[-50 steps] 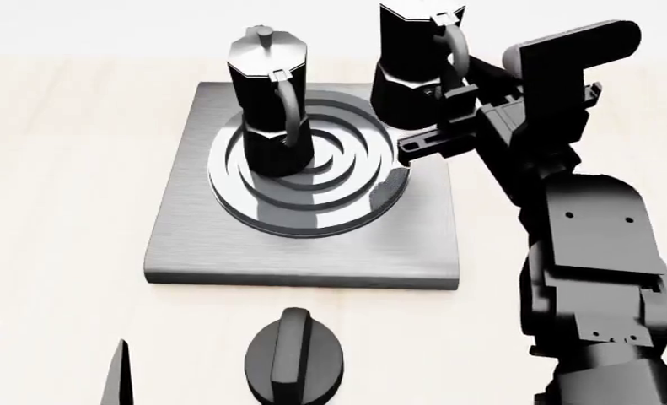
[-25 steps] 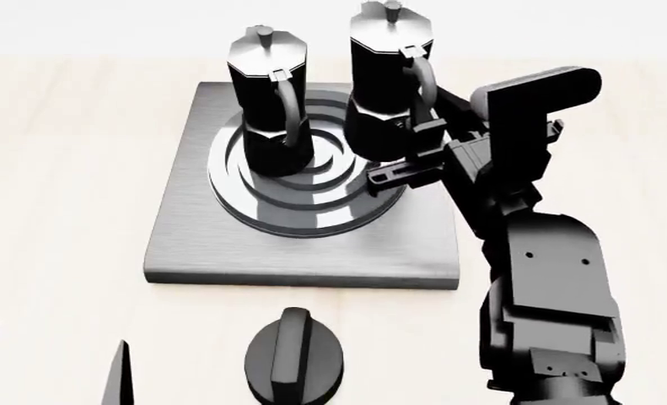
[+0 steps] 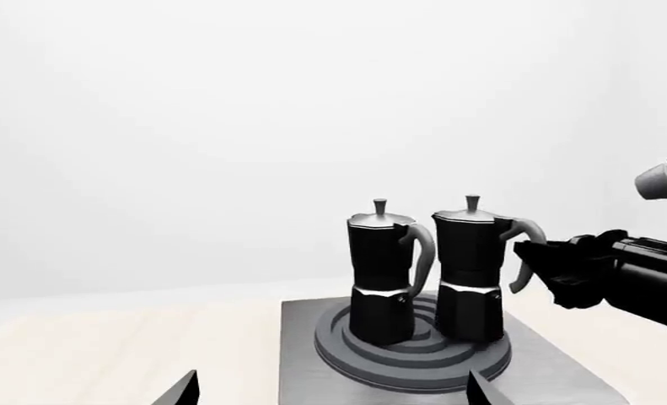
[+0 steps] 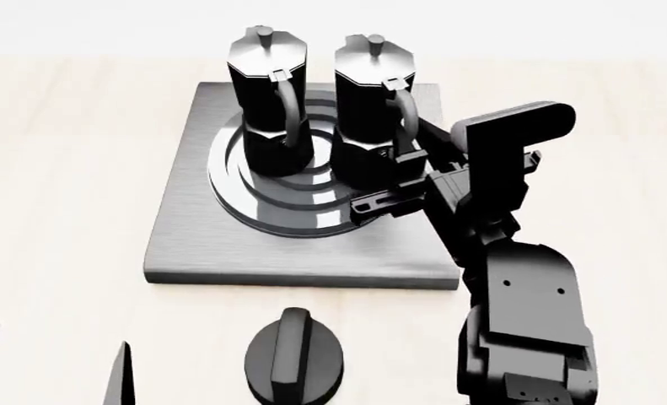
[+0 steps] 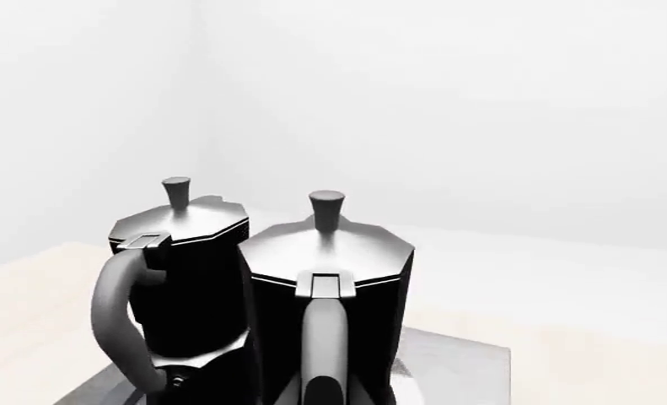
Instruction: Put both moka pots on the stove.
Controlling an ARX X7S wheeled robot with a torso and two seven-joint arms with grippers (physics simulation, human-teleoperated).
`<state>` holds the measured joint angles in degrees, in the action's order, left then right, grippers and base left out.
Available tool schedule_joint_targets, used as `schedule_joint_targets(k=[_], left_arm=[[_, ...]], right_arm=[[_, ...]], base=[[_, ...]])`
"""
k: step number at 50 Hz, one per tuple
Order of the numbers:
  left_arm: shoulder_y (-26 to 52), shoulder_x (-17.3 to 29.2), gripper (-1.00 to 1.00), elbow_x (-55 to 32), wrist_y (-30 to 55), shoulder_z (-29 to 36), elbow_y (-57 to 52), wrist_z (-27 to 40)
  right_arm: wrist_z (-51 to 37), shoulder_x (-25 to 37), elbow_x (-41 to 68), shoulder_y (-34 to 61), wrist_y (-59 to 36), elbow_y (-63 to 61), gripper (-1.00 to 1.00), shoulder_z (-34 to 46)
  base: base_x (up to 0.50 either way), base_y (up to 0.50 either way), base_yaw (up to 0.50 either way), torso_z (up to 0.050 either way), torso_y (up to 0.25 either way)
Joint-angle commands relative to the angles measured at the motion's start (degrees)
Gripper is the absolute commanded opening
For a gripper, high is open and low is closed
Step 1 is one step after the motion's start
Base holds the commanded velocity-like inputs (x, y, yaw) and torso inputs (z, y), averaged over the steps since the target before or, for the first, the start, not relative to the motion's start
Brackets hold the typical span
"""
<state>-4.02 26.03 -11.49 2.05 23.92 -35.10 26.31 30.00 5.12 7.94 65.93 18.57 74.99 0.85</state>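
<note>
Two glossy black moka pots stand side by side on the stove [image 4: 192, 240], over its dark rings. The left moka pot [image 4: 268, 105] stands free. My right gripper [image 4: 400, 179] is shut on the lower handle of the right moka pot [image 4: 367, 114], reaching in from the right. In the left wrist view both pots [image 3: 380, 278] [image 3: 468, 274] have their bases down at the rings, with the right gripper [image 3: 561, 268] at the handle. The right wrist view shows the held pot [image 5: 327, 287] close up and the other pot [image 5: 187, 270] beside it. My left gripper [image 4: 50, 371] is open and holds nothing, near the table's front left.
A round black knob [image 4: 293, 359] sits in front of the stove near the table's front edge. The right forearm [image 4: 524, 312] rises over the stove's right front corner. Pale wooden tabletop [image 4: 63, 169] surrounds the stove.
My right arm has carried its pot leftward and down from beyond the stove's back right corner onto the rings beside the other pot. The left arm has not moved.
</note>
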Motion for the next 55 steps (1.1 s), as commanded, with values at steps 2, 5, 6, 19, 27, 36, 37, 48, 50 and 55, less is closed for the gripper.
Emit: schedule_joint_targets(k=[2, 5, 6, 19, 27, 36, 37, 48, 50, 55], left_arm=[[0.17, 0.02, 1.00, -0.08, -0.14, 0.25, 0.21, -0.03], [0.11, 0.08, 1.00, -0.15, -0.15, 0.18, 0.13, 0.06], [0.07, 0.11, 1.00, -0.10, -0.16, 0.21, 0.08, 0.08], [0.10, 0.10, 1.00, 0.08, -0.26, 0.58, 0.30, 0.16], [0.29, -0.06, 1.00, 0.43, -0.29, 1.14, 0.61, 0.08], [0.29, -0.07, 1.00, 0.55, -0.54, 1.23, 0.78, 0.22], [0.28, -0.09, 1.00, 0.53, -0.64, 1.27, 0.88, 0.20], [-0.01, 0.03, 1.00, 0.60, -0.95, 1.29, 0.68, 0.47], [0.00, 0.03, 1.00, 0.54, -1.10, 1.23, 0.79, 0.50], [-0.07, 0.09, 1.00, 0.67, -1.12, 1.35, 0.54, 0.59]], right_arm=[[0.74, -0.87, -4.05, -0.07, 0.18, -0.03, 1.00, -6.04], [0.96, -0.92, -4.55, -0.01, 0.44, -0.04, 1.00, -6.55], [1.08, -0.94, -4.56, 0.16, 0.52, -0.04, 1.00, -6.80], [4.54, -1.99, -1.00, -11.14, -14.51, -25.04, 1.00, -8.58], [-0.01, -4.10, 4.43, -32.69, -27.86, -81.55, 1.00, -8.30], [-7.74, -4.04, 1.96, -50.39, -18.43, -95.04, 1.00, -3.76], [-8.24, -3.89, 1.26, -51.46, -16.60, -94.87, 1.00, -3.31], [-13.28, -2.82, -2.05, -63.89, -10.81, -99.91, 1.00, 1.66], [-13.53, -2.50, -1.79, -65.96, -10.39, -101.38, 1.00, 2.41], [-14.26, -2.02, -1.25, -70.35, -7.56, -101.91, 1.00, 3.53]], base=[[0.00, 0.00, 0.00, 0.000, 0.000], [0.00, 0.00, 0.00, 0.000, 0.000], [0.00, 0.00, 0.00, 0.000, 0.000], [0.00, 0.00, 0.00, 0.000, 0.000], [0.00, 0.00, 0.00, 0.000, 0.000], [0.00, 0.00, 0.00, 0.000, 0.000], [0.00, 0.00, 0.00, 0.000, 0.000], [0.00, 0.00, 0.00, 0.000, 0.000], [0.00, 0.00, 0.00, 0.000, 0.000], [0.00, 0.00, 0.00, 0.000, 0.000]])
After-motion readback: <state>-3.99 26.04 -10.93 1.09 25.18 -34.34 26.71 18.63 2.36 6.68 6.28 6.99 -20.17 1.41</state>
